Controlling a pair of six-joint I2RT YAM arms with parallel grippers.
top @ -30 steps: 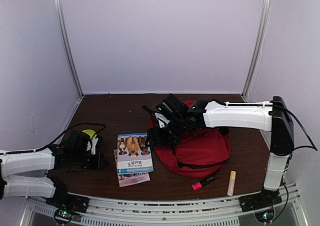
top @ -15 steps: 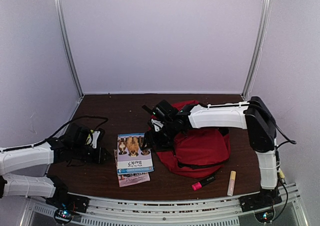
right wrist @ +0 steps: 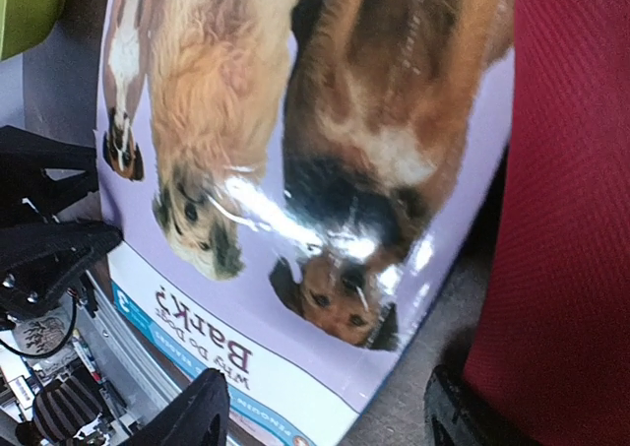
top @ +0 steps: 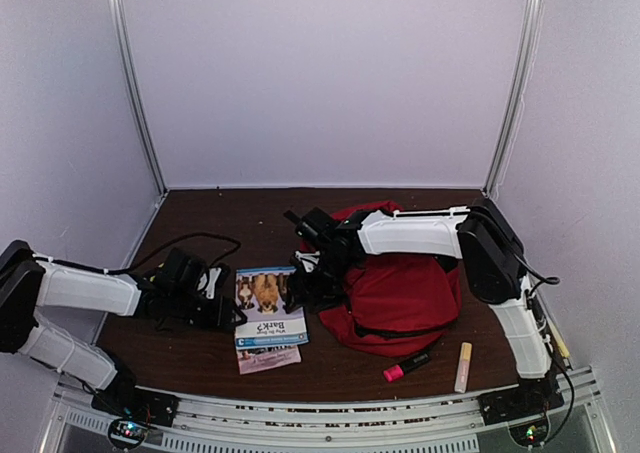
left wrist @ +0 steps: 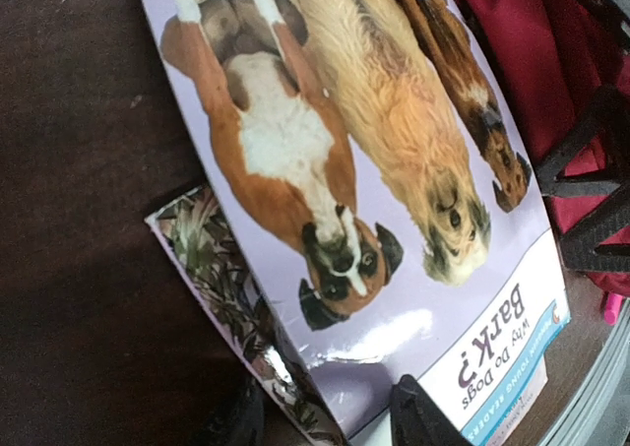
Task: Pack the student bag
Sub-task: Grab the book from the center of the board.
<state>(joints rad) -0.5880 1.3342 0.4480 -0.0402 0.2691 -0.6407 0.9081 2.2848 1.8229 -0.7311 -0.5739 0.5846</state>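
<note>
Poised with left tool point(top: 228, 311) and right tool point(top: 301, 290), both open and empty, at opposite edges of the dog book point(top: 268, 308) just left of the red backpack point(top: 405, 298) on the surface point(top: 220, 223); next, likely pinching that book and lifting it inside.

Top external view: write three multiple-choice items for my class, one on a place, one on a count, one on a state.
1. Where does the dog book lie relative to the student bag?
A. Inside it
B. Beside it, on its left
C. On top of it

2. How many markers lie in front of the bag, towards the arms' bases?
A. One
B. Two
C. Four

3. What state is the dog book in?
A. Open
B. Standing on edge
C. Closed, cover up, on a second book

Answers:
1 B, the cover lies flat by the bag's left side.
2 B, a pink highlighter and a cream marker.
3 C, the second book's edge shows beneath it.
</note>
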